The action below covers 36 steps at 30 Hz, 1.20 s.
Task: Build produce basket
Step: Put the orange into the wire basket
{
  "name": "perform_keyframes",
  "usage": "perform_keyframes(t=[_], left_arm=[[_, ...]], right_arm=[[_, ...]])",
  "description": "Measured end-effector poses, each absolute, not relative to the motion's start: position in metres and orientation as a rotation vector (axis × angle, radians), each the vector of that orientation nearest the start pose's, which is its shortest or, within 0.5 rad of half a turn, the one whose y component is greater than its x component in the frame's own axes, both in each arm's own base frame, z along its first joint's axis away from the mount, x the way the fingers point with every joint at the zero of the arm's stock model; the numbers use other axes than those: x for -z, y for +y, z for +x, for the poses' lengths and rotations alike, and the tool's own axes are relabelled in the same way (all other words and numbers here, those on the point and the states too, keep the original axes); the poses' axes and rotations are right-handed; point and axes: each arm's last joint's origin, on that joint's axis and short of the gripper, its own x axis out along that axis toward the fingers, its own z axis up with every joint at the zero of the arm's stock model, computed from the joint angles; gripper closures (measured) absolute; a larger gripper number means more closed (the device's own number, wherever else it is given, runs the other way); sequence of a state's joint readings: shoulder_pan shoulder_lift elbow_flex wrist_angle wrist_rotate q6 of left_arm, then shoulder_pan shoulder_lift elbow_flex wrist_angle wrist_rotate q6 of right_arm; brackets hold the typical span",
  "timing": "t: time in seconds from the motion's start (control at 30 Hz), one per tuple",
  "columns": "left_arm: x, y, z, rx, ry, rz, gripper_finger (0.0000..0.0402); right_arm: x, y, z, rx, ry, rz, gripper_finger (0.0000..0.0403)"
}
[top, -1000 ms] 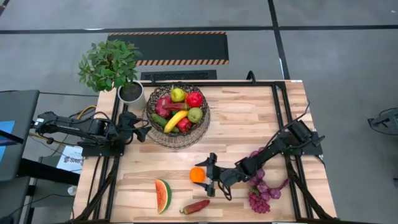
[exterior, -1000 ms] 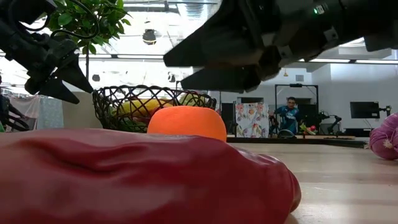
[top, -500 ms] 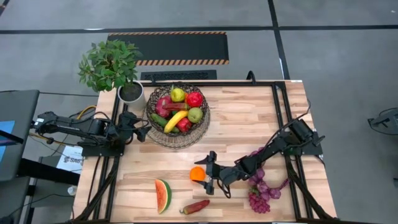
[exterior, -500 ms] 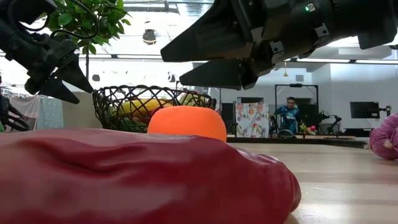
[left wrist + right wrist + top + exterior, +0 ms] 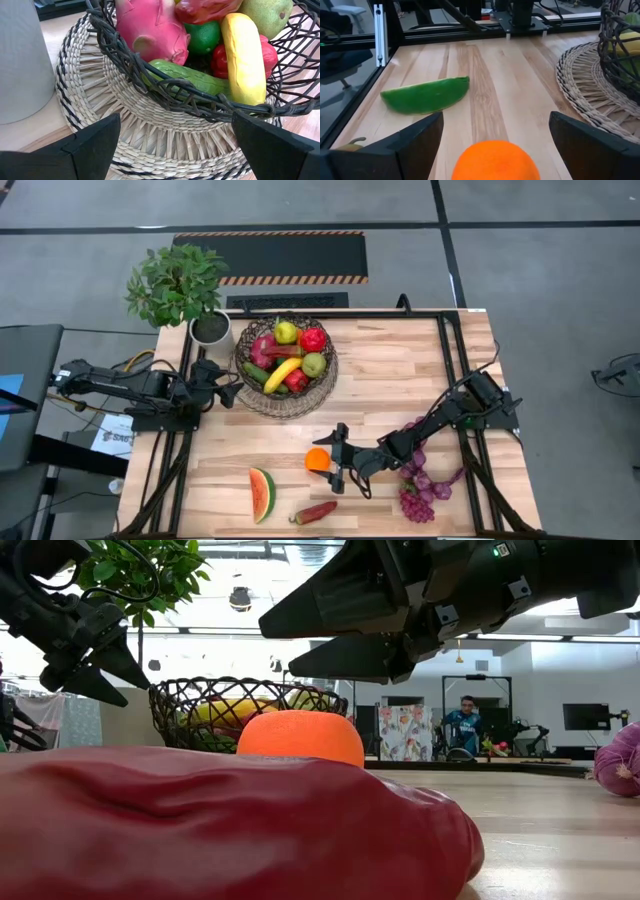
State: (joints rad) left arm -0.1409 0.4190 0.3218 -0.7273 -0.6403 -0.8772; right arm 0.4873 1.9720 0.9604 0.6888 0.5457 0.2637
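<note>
- My right hand (image 5: 334,459) hangs low over the pale wooden table (image 5: 400,380), fingers spread wide apart, with the small round orange fruit (image 5: 317,459) just ahead of the gap between the fingertips; contact cannot be confirmed.
- In the low view, both fingers of that hand (image 5: 345,635) sit above the orange (image 5: 300,739), which rests on the table.
- My left hand (image 5: 230,391) waits beside the round dark brown wire-mesh basket (image 5: 322,383), fingers spread, holding nothing.
- The basket stands on a flat pale woven mat (image 5: 262,405) and holds a yellow banana (image 5: 281,373), pink dragon fruit (image 5: 150,27), green cucumber (image 5: 195,80) and other produce.
- Loose on the table: a red-and-green watermelon slice (image 5: 262,494), a dark red pepper (image 5: 314,512), and a bunch of purple grapes (image 5: 418,490).
</note>
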Motion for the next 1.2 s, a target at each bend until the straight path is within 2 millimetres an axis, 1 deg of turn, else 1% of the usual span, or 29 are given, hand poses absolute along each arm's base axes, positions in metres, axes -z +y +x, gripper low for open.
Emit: perform_keyframes(t=[0.4, 1.2], left_arm=[[-0.1800, 0.0045, 0.0918, -0.758, 0.501, -0.501, 0.0034], [-0.1800, 0.0045, 0.0918, -0.758, 0.501, -0.501, 0.0034]], right_arm=[[-0.1413, 0.1658, 0.3551, 0.106, 0.270, 0.103, 0.0021], [-0.1389, 0.1649, 0.3548, 0.111, 0.292, 0.109, 0.0021]])
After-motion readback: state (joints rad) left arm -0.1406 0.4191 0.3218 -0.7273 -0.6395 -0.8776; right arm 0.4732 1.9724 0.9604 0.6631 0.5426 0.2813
